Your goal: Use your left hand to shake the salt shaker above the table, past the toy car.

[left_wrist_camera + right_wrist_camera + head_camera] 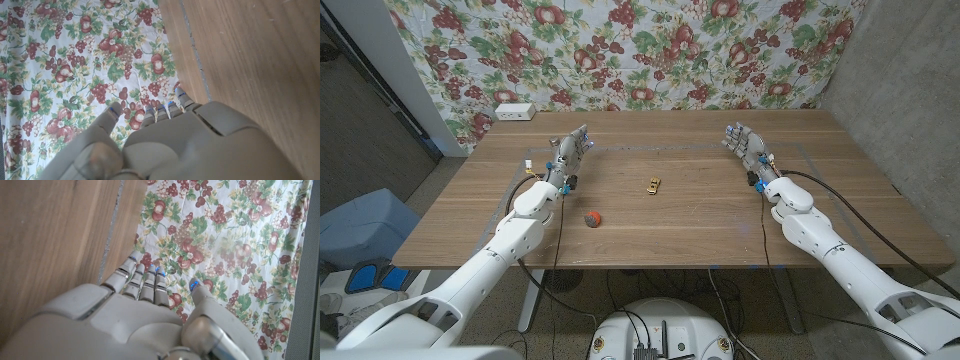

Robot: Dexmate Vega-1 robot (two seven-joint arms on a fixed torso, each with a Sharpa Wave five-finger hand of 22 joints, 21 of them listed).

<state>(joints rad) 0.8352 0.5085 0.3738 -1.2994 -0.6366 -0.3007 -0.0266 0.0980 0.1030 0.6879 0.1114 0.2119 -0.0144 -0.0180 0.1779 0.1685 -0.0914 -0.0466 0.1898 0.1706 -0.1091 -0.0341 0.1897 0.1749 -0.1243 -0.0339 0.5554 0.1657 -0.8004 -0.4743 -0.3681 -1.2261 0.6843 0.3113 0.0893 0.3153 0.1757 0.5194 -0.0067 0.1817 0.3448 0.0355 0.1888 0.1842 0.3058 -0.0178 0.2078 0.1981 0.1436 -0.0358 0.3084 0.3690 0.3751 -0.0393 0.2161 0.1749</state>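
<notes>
Wooden counter (680, 210), wide, backed by a hanging cloth (650, 50) printed with fruit and leaves. A white box (514, 112) sits at the counter's far left corner against the cloth.

Left hand (569, 158): over the left part of the counter, toward the far side, fingers reaching up toward the cloth, spread a little, nothing between them. The left wrist view has the palm of the same hand (170, 145), fingertips (150, 111) loosely extended with the fruit cloth and bare wood beyond; it holds nothing.

Right hand (747, 148): mirrors it on the right part of the counter, fingers up and apart, empty. The right wrist view shows its palm (135, 325) with fingertips (145, 277) straight, side by side, thumb set off; nothing gripped.

Small things, both in the middle ground between the arms. Toy car (653, 184), yellowish, near the counter's centre, well apart from both hands. A small round red-orange object (591, 218), seemingly the salt shaker though too small to tell, lies nearer the front edge, just beside the left forearm, closer to the robot than the left hand, untouched. The car lies beyond it and to the right.
</notes>
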